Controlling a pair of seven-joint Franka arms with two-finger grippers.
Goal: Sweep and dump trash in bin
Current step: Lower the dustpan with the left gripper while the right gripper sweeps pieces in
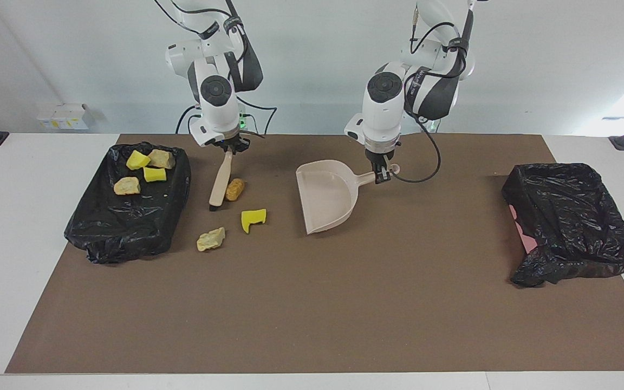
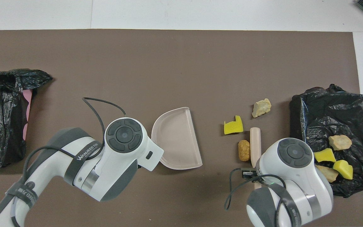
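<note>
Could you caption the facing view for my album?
Right gripper pushes a wooden brush against a brown peanut-shaped lump.

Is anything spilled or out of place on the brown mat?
Yes. Three scraps lie loose on the mat beside the bag-lined tray: a brown lump, a yellow sponge chunk and a beige lump.

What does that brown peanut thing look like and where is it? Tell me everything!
The brown peanut-shaped lump is small, golden-brown and bumpy, pinched slightly at its middle. It lies flat on the brown mat, outside the black-lined tray. The brush held by the right gripper lies right alongside it, seemingly touching. The notched yellow sponge chunk sits close by, farther from the robots. The dustpan waits toward the left arm's end.
</note>
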